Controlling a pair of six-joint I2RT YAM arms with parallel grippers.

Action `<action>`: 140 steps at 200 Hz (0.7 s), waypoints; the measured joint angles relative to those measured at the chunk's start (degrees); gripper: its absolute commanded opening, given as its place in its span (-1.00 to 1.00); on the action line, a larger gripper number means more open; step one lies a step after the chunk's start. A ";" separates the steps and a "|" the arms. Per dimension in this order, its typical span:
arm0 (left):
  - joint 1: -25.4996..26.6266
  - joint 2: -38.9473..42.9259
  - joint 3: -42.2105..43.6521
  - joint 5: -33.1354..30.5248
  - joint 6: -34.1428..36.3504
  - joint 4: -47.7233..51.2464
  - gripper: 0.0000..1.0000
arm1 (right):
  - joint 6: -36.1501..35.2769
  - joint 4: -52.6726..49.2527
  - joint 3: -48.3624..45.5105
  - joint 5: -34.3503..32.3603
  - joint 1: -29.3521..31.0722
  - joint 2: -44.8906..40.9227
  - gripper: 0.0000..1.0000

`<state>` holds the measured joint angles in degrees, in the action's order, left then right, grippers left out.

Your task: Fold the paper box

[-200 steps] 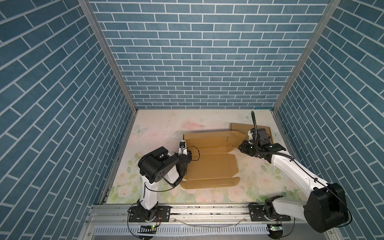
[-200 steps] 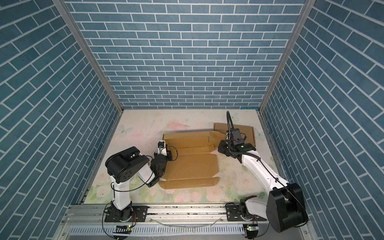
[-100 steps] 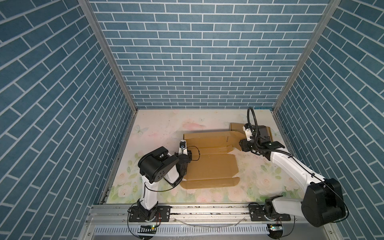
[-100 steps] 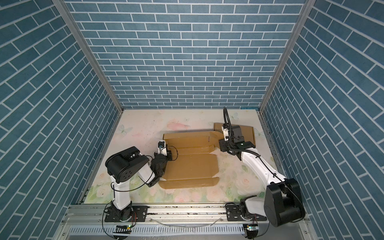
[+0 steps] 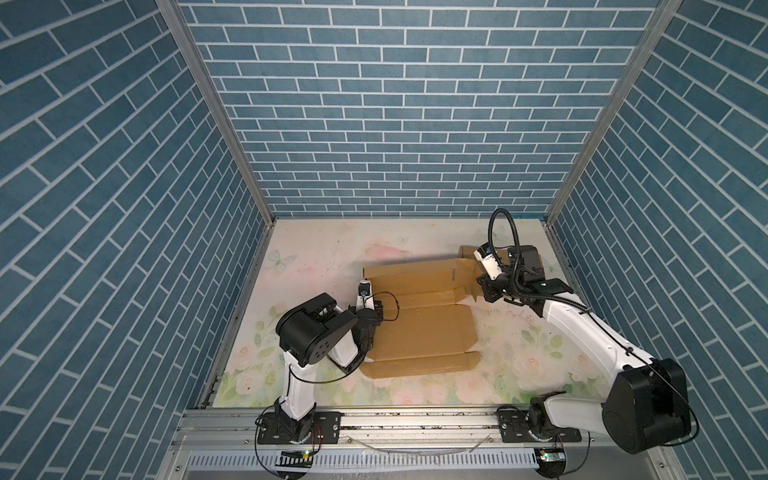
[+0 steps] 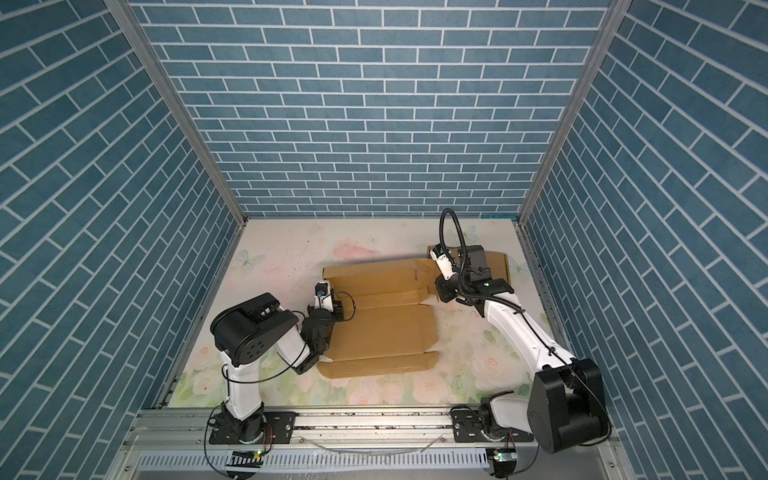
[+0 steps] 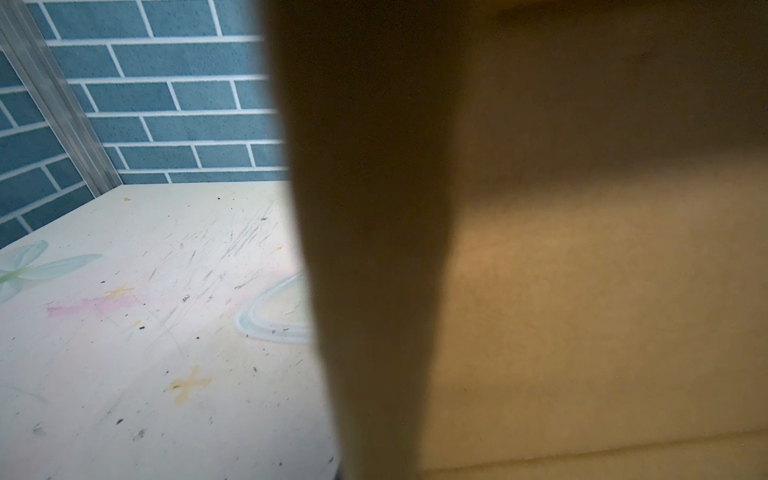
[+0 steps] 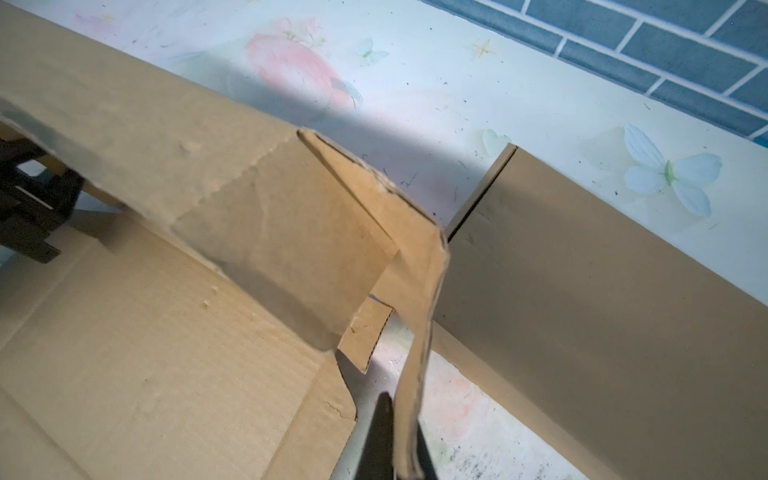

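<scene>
The left arm (image 5: 309, 332) is folded low with its elbow up, its end effector (image 5: 371, 318) at the left edge of the paper box (image 5: 419, 328). The right arm (image 5: 582, 328) stretches out low to the box's right end.

There are two arms, one box lying opened out on the table (image 5: 316, 249), and one cardboard panel (image 8: 582, 270) just beyond the box's right end.

The right end effector (image 8: 409, 436) is clamped on the box's raised side flap (image 8: 419, 266). The left end effector is closed, and it pinches the box's left edge.
</scene>
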<state>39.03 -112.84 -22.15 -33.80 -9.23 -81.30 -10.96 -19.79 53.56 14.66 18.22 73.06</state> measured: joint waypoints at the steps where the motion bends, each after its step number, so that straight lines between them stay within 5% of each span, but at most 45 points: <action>1: 0.00 0.00 0.00 0.00 -0.04 0.00 -1.00 | 0.00 -0.04 0.00 0.04 0.02 -0.04 -1.00; 140: 0.17 0.00 -0.24 -0.90 -0.33 0.61 -1.00 | 15.34 -0.92 -0.11 6.71 6.64 -3.08 -1.00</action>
<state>39.20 -112.84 -22.39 -34.70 -9.56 -80.68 4.38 -20.71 53.45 21.37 24.86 69.97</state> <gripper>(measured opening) 0.086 0.043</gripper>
